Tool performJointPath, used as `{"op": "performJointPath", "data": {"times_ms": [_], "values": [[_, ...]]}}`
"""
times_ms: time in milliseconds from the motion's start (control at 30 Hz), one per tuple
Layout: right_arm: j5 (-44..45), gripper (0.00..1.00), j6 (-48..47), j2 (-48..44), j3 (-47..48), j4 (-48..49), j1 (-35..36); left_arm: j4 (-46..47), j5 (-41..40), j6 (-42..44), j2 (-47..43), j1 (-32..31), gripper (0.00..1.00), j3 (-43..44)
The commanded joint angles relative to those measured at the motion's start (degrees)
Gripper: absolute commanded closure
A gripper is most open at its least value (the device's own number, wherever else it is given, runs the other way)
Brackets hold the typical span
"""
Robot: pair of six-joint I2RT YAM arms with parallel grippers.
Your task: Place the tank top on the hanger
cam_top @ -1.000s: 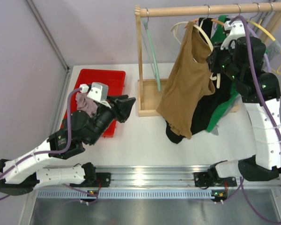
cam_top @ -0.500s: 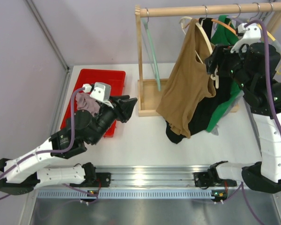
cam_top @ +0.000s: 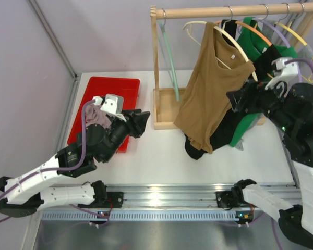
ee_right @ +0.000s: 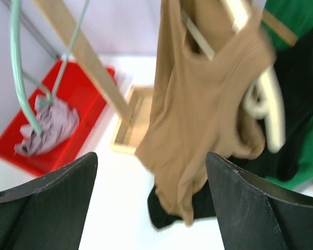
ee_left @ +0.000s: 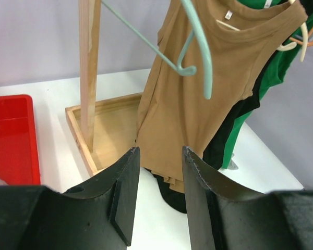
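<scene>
The tan-brown tank top (cam_top: 211, 88) hangs on the cream-white hanger (cam_top: 198, 22), whose hook is over the wooden rail (cam_top: 224, 10). In the wrist views the tank top (ee_left: 198, 104) (ee_right: 198, 114) hangs free, with one cream hanger end (ee_right: 268, 109) showing beside it. My right gripper (cam_top: 233, 100) (ee_right: 151, 161) is open just right of the top, apart from it, with nothing between its fingers. Over the table near the red tray, my left gripper (cam_top: 142, 121) (ee_left: 159, 156) points at the rack, open and empty.
A black garment (cam_top: 219, 133) and a green one (cam_top: 250, 120) hang behind the tank top. A pale green hanger (ee_left: 201, 62) hangs by the rack's post (cam_top: 155, 62). The red tray (cam_top: 122, 88) holds a mauve-grey cloth (ee_right: 52, 127). An orange hanger (cam_top: 250, 28) is on the rail.
My right gripper has opened, let go at the hanger and drawn back down and to the right. The tank top now hangs spread on the hanger. The left arm has barely moved.
</scene>
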Motion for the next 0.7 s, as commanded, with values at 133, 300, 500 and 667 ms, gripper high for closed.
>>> {"op": "performJointPath", "data": {"times_ms": [133, 300, 500, 667], "values": [[-4.3, 0.13, 3.7, -11.9, -16.9, 2.5, -0.7, -4.8, -5.0, -4.3, -1.1, -0.1, 0.57, -2.6], [-6.8, 0.08, 5.1, -16.5, -27.8, 3.9, -0.7, -7.1, -6.8, -9.3, -2.0, -0.1, 0.57, -6.6], [-7.1, 0.01, 6.2, -20.6, -38.3, 4.6, -0.7, -8.1, -7.0, -17.2, -3.9, -0.1, 0.58, -15.0], [-5.8, 0.0, 7.3, -20.8, -41.0, 5.3, -0.7, -9.2, -7.9, -20.7, -6.1, -0.1, 0.58, -19.7]]}}
